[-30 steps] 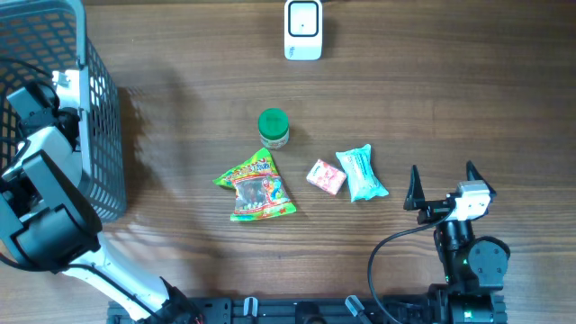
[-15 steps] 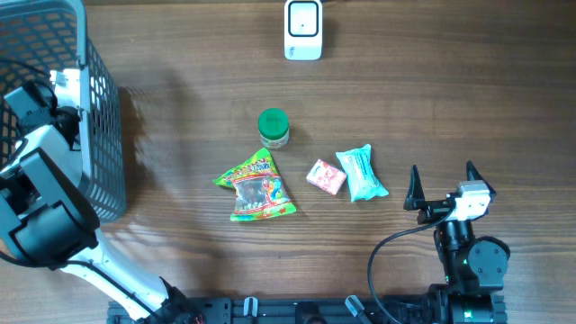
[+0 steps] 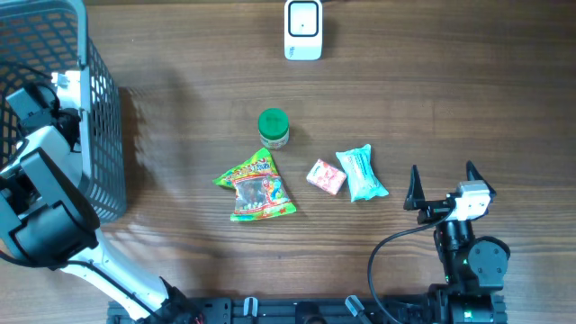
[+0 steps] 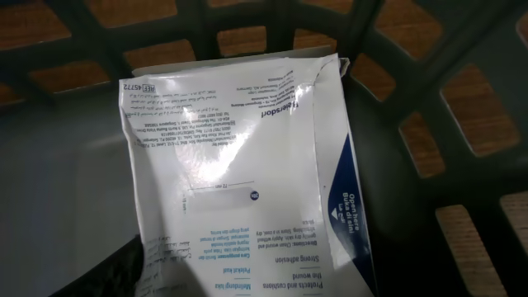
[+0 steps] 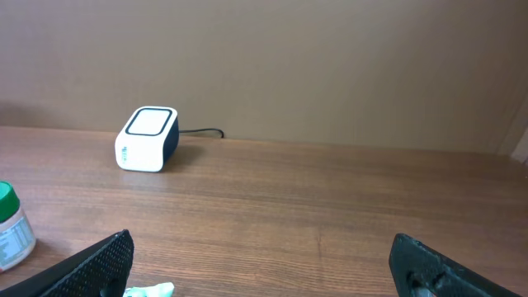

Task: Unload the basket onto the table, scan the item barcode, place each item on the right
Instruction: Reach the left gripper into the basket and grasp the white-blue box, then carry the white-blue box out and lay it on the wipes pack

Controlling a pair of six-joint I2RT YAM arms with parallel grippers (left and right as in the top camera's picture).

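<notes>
A white flat packet (image 4: 239, 181) with small printed text and a dark blue corner fills the left wrist view, lying against the mesh of the dark basket (image 4: 396, 49). One dark finger (image 4: 103, 276) of my left gripper shows at the packet's lower left edge; the other is hidden, so its grip is unclear. In the overhead view the left arm (image 3: 40, 180) reaches into the basket (image 3: 101, 108) at the far left. The white barcode scanner (image 3: 303, 29) stands at the table's back middle. My right gripper (image 3: 441, 184) rests open at the front right, holding nothing.
A green-capped jar (image 3: 273, 127), a colourful snack bag (image 3: 256, 187), a small pink packet (image 3: 326, 176) and a teal packet (image 3: 361, 173) lie mid-table. The scanner (image 5: 148, 139) and the jar (image 5: 10, 227) also show in the right wrist view.
</notes>
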